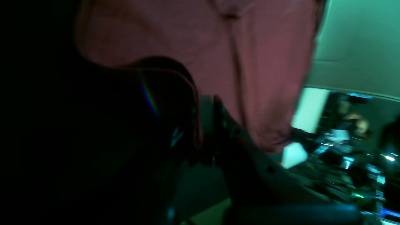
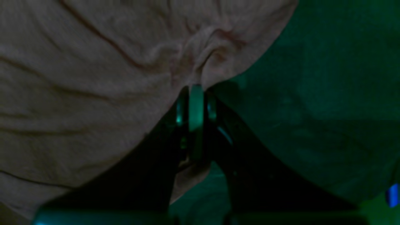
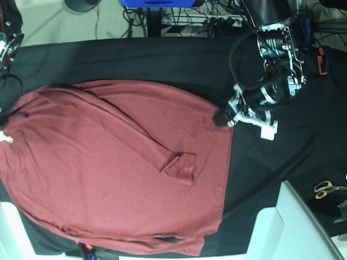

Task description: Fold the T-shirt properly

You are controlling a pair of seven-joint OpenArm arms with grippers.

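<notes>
The T-shirt point(image 3: 108, 162) is a plain brick-red knit shirt lying spread over the black table cover point(image 3: 162, 59). One long sleeve is folded across its body, with the cuff point(image 3: 181, 165) near the middle. At the shirt's upper right corner, my left gripper point(image 3: 221, 116) is shut on the edge. In the blurred left wrist view, the hem drapes over the dark fingers of that gripper point(image 1: 207, 101). My right gripper point(image 2: 196, 89) is shut on a bunched fold of the shirt point(image 2: 93, 93). The base view hides it at the left edge.
Yellow-handled scissors point(image 3: 325, 188) lie at the right edge of the cover. A white block point(image 3: 293, 227) sits at the bottom right corner. Cables and a blue object point(image 3: 157, 2) run along the far side.
</notes>
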